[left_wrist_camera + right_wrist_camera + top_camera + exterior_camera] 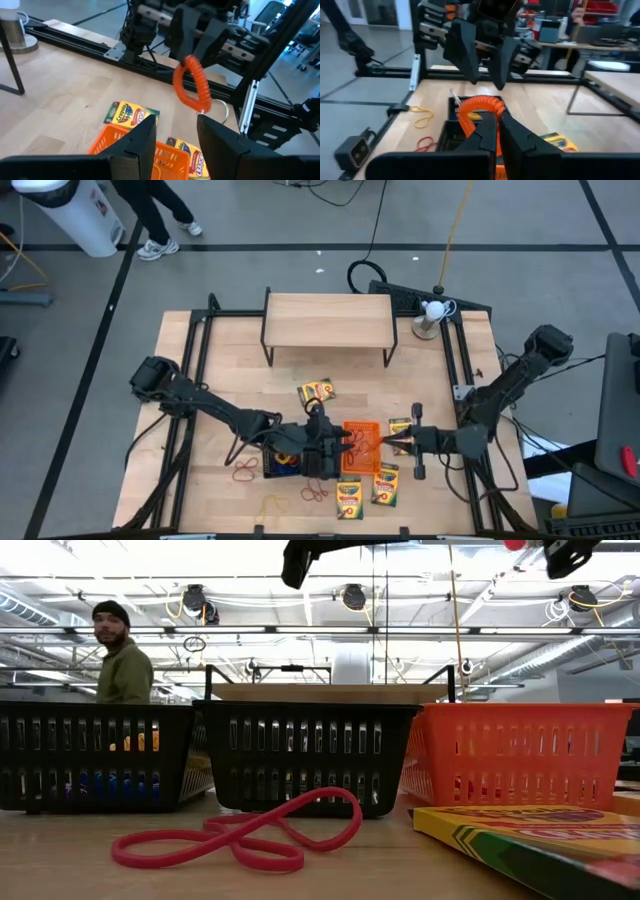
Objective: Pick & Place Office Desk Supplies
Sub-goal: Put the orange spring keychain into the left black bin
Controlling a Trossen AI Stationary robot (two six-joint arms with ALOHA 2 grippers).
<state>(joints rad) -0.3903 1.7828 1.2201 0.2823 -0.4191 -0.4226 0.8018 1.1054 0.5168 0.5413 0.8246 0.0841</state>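
Note:
My right gripper (496, 122) (390, 442) reaches in from the table's right over the orange mesh tray (360, 448) and is shut on an orange ribbed rubber band (192, 85). My left gripper (175, 132) (335, 442) faces it from the left, open, a short way from the band and touching nothing. A black tray (283, 463) stands left of the orange one. Crayon boxes lie flat on the table (317, 391) (400, 425) (350, 498) (385, 485). A red band (240, 835) lies on the wood in front of the trays. My right gripper pinches the orange band between its two fingers at the loop's upper part (188, 62). The fingers come roughly level from the table's right side. The band is lifted clear and hangs below the fingertips as a slack loop (479, 106) above the orange tray.
A light wooden shelf (328, 320) stands at the far middle, and a white ball on a stand (432, 312) at the far right. More bands lie near the front edge (245, 471) (315, 492) (272, 505). A person (122, 655) stands beyond the table.

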